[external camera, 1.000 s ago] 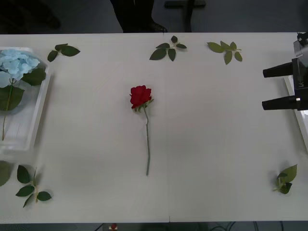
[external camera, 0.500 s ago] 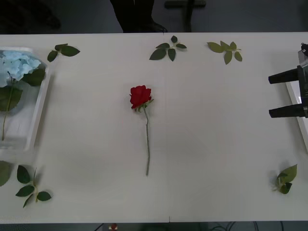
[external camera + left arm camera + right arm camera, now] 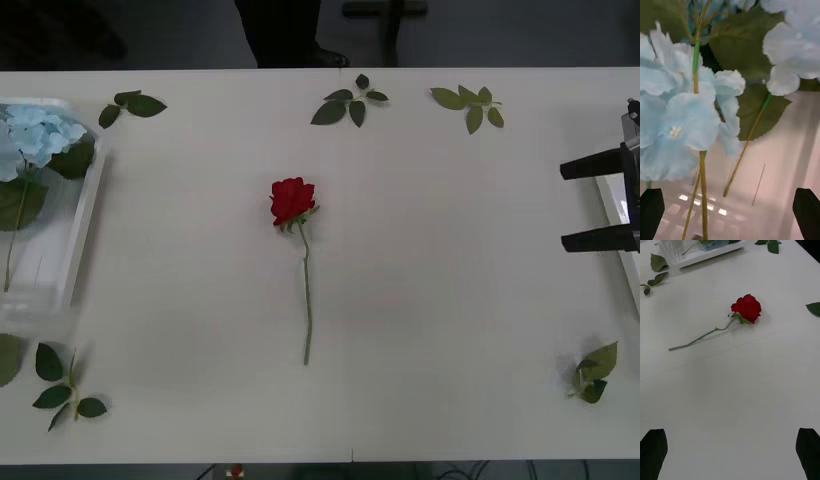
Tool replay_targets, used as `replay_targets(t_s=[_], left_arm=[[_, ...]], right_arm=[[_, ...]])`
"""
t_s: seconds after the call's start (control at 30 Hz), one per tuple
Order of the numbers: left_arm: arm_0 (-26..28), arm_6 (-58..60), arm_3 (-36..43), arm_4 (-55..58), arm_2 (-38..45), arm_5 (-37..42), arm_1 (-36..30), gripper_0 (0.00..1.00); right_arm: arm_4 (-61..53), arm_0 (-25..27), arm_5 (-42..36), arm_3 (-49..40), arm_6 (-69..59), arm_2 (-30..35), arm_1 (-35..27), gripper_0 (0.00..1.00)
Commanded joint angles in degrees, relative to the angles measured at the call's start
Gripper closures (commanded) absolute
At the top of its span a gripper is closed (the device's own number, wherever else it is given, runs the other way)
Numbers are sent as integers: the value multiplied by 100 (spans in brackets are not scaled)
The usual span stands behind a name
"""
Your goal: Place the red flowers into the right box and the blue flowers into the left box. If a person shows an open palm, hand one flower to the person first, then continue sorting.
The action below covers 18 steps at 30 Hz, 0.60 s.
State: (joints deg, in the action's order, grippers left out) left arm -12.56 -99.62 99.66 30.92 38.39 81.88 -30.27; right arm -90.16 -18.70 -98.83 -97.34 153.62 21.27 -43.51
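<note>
Right gripper point(image 3: 598, 204) spread wide, empty | left gripper point(image 3: 730, 213) wide above blue flowers point(image 3: 685, 123)

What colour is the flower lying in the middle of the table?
Deep red flower on a green stem; clearest in the right wrist view.

a lab-like room: plain white table point(image 3: 450, 300), grey floor point(image 3: 500, 30).

right gripper point(image 3: 598, 205): at table's right edge, fingers spread, holding nothing
left gripper point(image 3: 730, 213): fingers apart, empty
</note>
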Motion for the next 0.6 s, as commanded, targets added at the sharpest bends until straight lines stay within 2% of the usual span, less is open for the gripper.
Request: replay_targets(t_s=[0.03, 0.13, 0.27, 0.47, 0.6], left_arm=[[-45, 382, 853, 55, -95, 425, -322, 0], [-150, 725, 1257, 125, -332, 513, -383, 0], [-396, 1322, 1538, 178, -1000, 188, -401, 0], [-677, 2043, 1310, 116, -2064, -884, -313, 0], [-880, 2166, 1011, 81, -2600, -1333, -49, 0]], right_arm=[[-19, -46, -5, -162, 138, 96, -246, 0], [-19, -46, -5, -162, 138, 96, -246, 0], [-19, -46, -5, -162, 138, 96, -246, 0], [-19, -46, -5, -162, 138, 96, -246, 0], [-19, -46, -5, -162, 138, 96, -246, 0]])
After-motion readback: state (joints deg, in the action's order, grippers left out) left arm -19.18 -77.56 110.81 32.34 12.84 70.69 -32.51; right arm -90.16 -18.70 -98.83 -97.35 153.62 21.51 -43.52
